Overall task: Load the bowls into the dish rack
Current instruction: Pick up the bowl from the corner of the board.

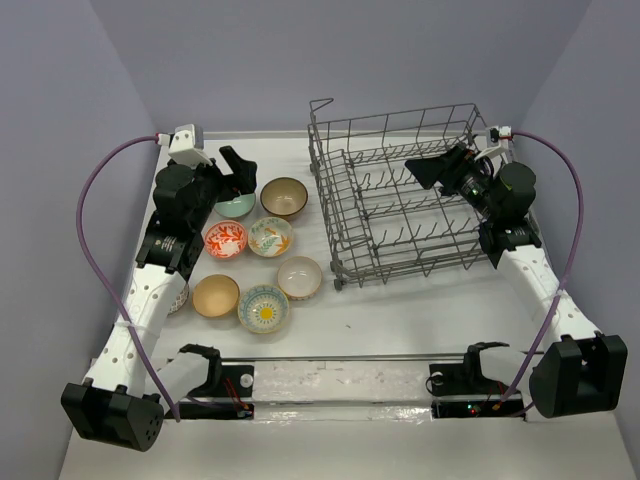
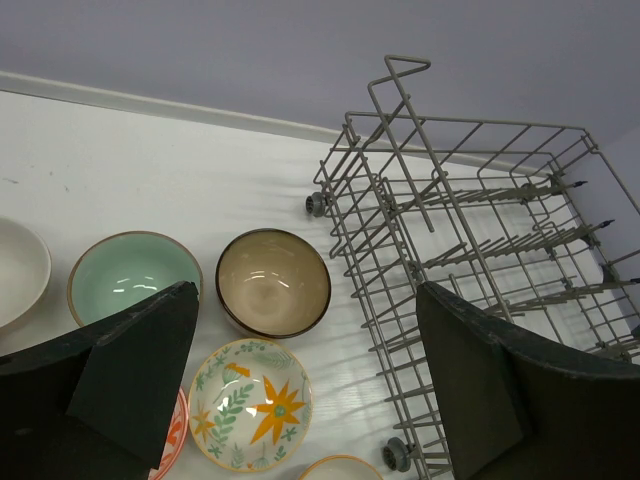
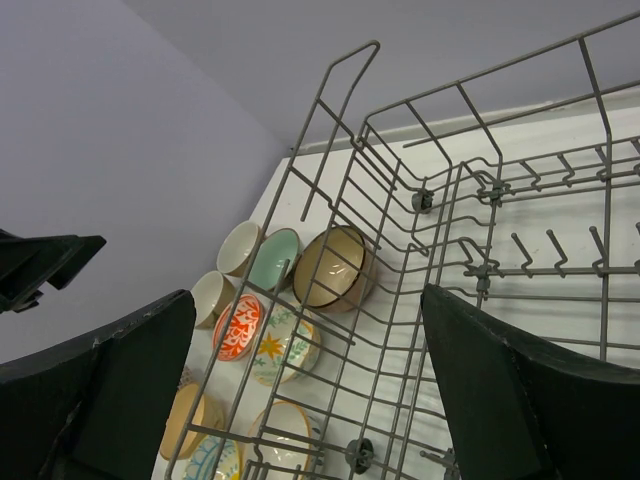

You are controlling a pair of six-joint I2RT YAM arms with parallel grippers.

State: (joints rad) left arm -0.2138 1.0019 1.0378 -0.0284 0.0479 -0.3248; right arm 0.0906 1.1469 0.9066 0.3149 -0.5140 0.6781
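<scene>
Several bowls sit on the white table left of the dish rack (image 1: 322, 150): teal (image 1: 236, 206), brown (image 1: 284, 197), red-orange patterned (image 1: 226, 238), cream floral (image 1: 270, 237), white (image 1: 299, 277), tan (image 1: 215, 296) and blue-rimmed with a yellow centre (image 1: 264, 308). The rack holds no bowls. My left gripper (image 1: 238, 170) is open and empty above the teal bowl (image 2: 125, 275) and brown bowl (image 2: 272, 280); its wrist view also shows the floral bowl (image 2: 250, 405). My right gripper (image 1: 428, 170) is open and empty over the rack's far right part (image 3: 421, 200).
Another white bowl (image 2: 15, 270) lies at the far left, partly under the left arm. The rack's tall wire sides and upright tines (image 2: 317, 203) stand just right of the bowls. Grey walls close the table at the back and sides. A metal bar (image 1: 330, 357) runs along the near edge.
</scene>
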